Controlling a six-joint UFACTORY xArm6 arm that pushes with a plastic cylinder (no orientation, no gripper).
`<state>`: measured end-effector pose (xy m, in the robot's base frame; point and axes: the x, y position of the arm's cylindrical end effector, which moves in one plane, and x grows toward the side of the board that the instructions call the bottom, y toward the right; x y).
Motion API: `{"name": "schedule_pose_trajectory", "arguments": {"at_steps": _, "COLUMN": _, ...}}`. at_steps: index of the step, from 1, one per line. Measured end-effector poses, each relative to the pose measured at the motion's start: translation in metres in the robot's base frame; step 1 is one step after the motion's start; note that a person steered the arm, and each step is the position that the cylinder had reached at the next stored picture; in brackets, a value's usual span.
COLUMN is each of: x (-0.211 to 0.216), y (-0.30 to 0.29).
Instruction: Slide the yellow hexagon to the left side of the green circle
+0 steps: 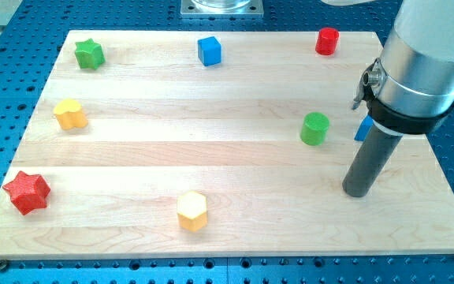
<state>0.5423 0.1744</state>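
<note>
The yellow hexagon lies near the board's bottom edge, a little left of centre. The green circle stands at the right of the middle, up and to the right of the hexagon. My tip rests on the board to the lower right of the green circle, apart from it, and far to the right of the yellow hexagon. It touches no block.
A blue block is partly hidden behind the rod, right of the green circle. A red cylinder, a blue cube and a green star lie along the top. A yellow heart-like block and a red star lie at the left.
</note>
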Motion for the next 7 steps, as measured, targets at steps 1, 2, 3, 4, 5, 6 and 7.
{"name": "schedule_pose_trajectory", "arguments": {"at_steps": 1, "x": 0.0, "y": 0.007}}
{"name": "schedule_pose_trajectory", "arguments": {"at_steps": 2, "x": 0.0, "y": 0.009}}
{"name": "schedule_pose_trajectory", "arguments": {"at_steps": 3, "x": 0.009, "y": 0.011}}
{"name": "schedule_pose_trajectory", "arguments": {"at_steps": 4, "x": 0.021, "y": 0.007}}
{"name": "schedule_pose_trajectory", "arguments": {"at_steps": 5, "x": 0.061, "y": -0.034}}
{"name": "schedule_pose_trajectory", "arguments": {"at_steps": 6, "x": 0.077, "y": -0.099}}
{"name": "schedule_pose_trajectory", "arguments": {"at_steps": 7, "x": 0.075, "y": -0.169}}
